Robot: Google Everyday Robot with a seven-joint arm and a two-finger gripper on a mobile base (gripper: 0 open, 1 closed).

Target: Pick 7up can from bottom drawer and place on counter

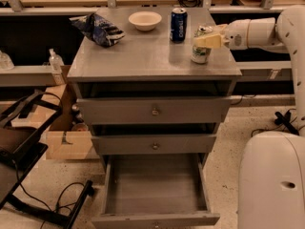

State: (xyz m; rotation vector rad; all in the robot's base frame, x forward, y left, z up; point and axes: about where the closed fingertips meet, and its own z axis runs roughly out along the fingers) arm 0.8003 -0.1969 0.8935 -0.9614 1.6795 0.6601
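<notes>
Item: 7up can (200, 52), upright on worktop (143, 56), front corner nearest the arm (base resting on surface). Jaws: level w/ can's upper half, opening round it. Bottom drawer (155, 219): pulled out. Also on worktop: Pepsi can (178, 25), white bowl (145, 20), blue snack bag (97, 29).

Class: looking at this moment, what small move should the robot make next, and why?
Probably draw the gripper back: the can already stands upright on the counter with the gripper at its top, and the bottom drawer lies open and empty.
</notes>
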